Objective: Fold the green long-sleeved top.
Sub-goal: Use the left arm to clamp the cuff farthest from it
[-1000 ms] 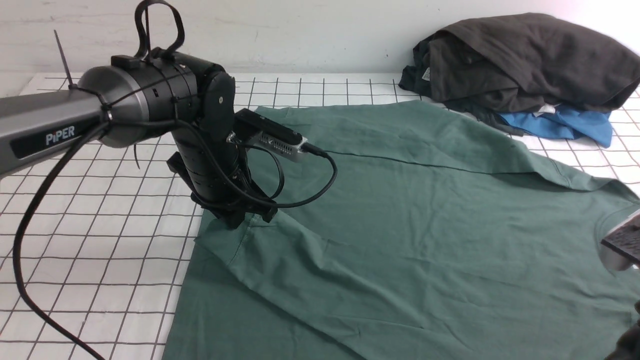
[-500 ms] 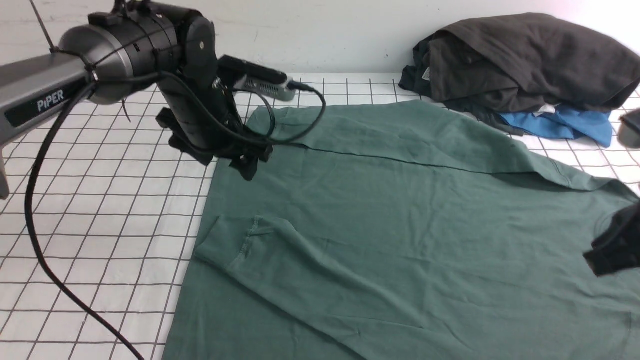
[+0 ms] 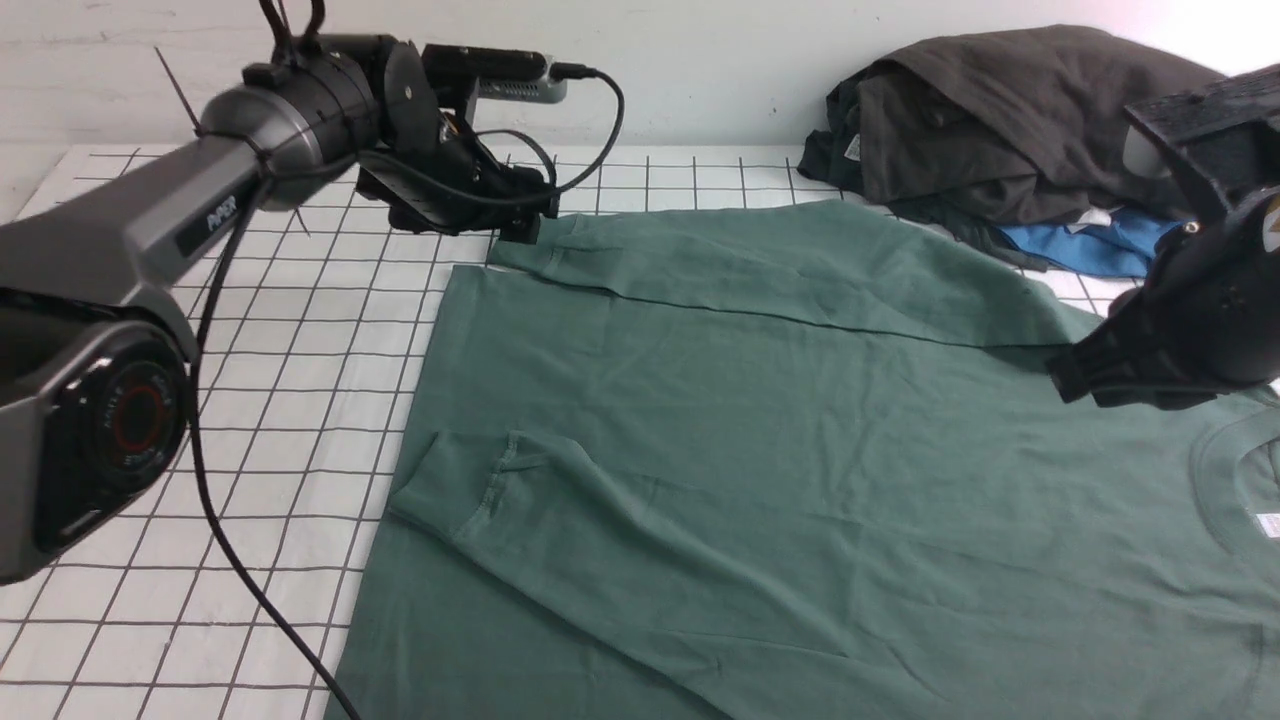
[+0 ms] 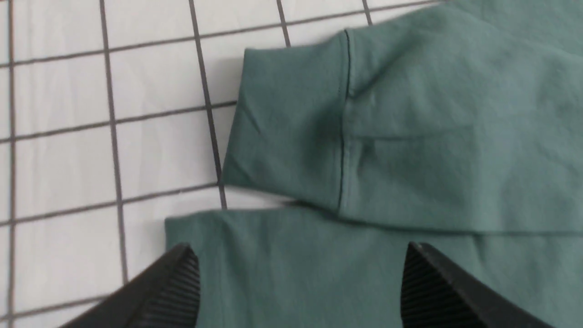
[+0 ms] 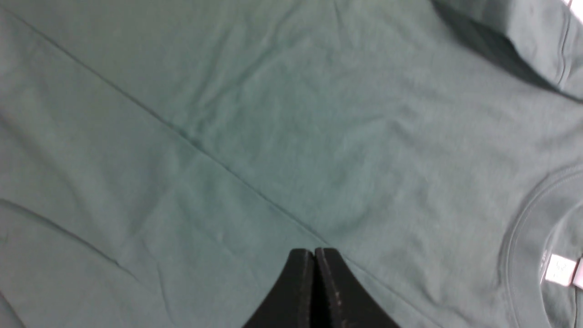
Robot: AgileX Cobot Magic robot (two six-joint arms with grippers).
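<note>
The green long-sleeved top [image 3: 800,470] lies flat across the gridded table, with both sleeves laid over its body. The near cuff [image 3: 455,485] rests at the top's left edge. The far cuff [image 4: 291,123] lies at the back left corner. My left gripper [image 4: 298,255] hovers open just above that far cuff and the body's corner, with nothing between its fingers; in the front view the left gripper [image 3: 520,215] is at the back left. My right gripper [image 5: 314,255] is shut and empty above the chest, near the ribbed neck [image 5: 524,237]; the front view shows the right gripper [image 3: 1068,378] at the right.
A heap of dark garments [image 3: 1040,120] with a blue garment [image 3: 1110,250] under it sits at the back right, touching the top's far edge. The white gridded table cover [image 3: 250,400] lies bare on the left. My left arm's cable [image 3: 230,560] hangs over it.
My left gripper opened, let go of the near cuff, and moved up and back to the far cuff. My right arm rose from the lower right edge into view.
</note>
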